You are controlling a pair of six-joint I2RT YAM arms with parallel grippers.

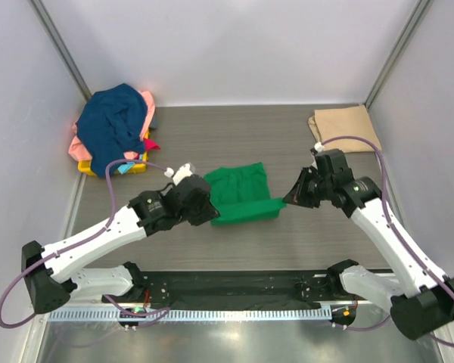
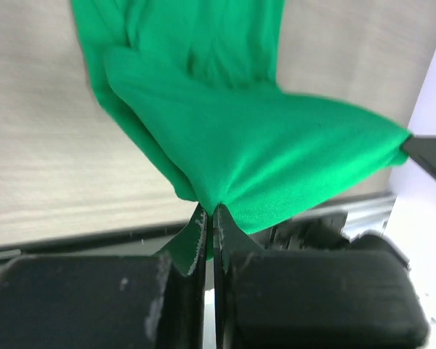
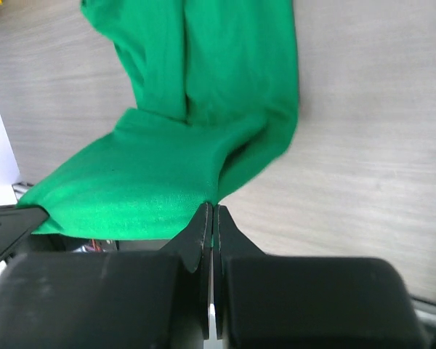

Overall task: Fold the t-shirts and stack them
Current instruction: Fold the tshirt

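Observation:
A bright green t-shirt (image 1: 242,193) lies partly folded in the middle of the table, its near edge lifted and stretched between my two grippers. My left gripper (image 1: 210,206) is shut on its left near corner; in the left wrist view (image 2: 209,209) the green cloth (image 2: 261,145) is pinched between the jaws. My right gripper (image 1: 287,200) is shut on the right near corner; the right wrist view (image 3: 212,207) shows the cloth (image 3: 152,196) held in the closed jaws. A folded tan t-shirt (image 1: 343,122) lies at the back right.
A heap of t-shirts, navy blue (image 1: 113,125) on top with salmon pink (image 1: 147,106), red and yellow beneath, sits at the back left corner. Grey walls close in the left, back and right. A black rail (image 1: 227,291) runs along the near edge.

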